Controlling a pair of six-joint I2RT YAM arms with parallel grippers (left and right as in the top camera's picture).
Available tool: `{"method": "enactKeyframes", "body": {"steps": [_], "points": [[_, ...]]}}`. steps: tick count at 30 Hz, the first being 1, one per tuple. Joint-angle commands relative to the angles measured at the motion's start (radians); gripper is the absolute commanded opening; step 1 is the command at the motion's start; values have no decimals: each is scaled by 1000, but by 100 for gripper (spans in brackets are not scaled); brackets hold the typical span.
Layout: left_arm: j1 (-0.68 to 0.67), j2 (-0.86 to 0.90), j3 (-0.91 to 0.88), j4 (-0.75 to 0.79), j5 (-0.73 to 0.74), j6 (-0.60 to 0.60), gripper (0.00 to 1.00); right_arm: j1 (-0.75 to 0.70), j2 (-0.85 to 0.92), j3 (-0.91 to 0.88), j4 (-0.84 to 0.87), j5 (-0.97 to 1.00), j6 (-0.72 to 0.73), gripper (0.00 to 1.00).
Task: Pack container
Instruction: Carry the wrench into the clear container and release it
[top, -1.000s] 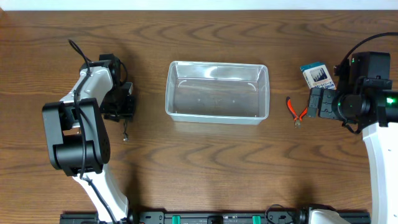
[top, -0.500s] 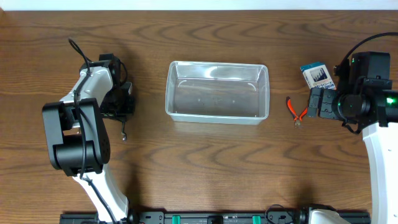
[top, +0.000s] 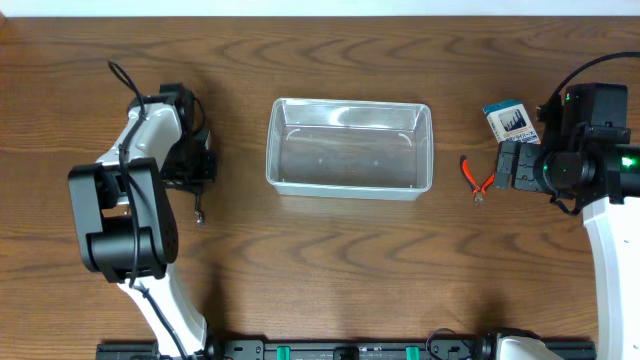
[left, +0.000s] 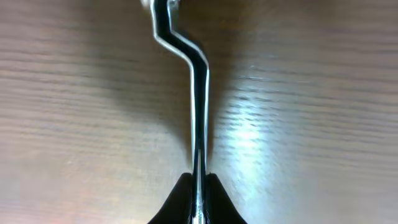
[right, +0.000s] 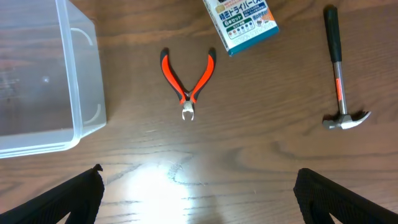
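Left of the empty clear container (top: 350, 102), the left tool (left: 199, 183) is clenched on a thin cranked metal bar (left: 198, 93), probably to carry it over, while right of it the released right tool (right: 198, 173) hangs above orange-handled pliers (right: 188, 81).

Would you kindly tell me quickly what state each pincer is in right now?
Left pincer: closed on a thin bent metal tool.
Right pincer: open, holding nothing.
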Motion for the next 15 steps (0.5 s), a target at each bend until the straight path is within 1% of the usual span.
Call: {"method": "enactKeyframes", "body": {"steps": [1,4,6,9,10,13,15], "points": [[-59,-128,122,-29,-7,26,6,-5,-5,13,-1,11,-17,99],[-146,-233,188,-38,-6,128,6,-5,-5,13,-1,11,-17,99],[-230,-306,211,-21,-6,251,6,-5,-5,13,0,11,-17,99],[-364,-388,211,18,9,495,6,-5,-5,13,6,11,-17,99],[-414,-406,211,34,11,576,6,-5,-5,13,6,11,-17,99],[-532,-416,211,80,14,730,6,-5,-4,13,6,10,-17,99],[-587,-395,208,96,50,840,6,-5,-5,13,6,10,-17,99]]}}
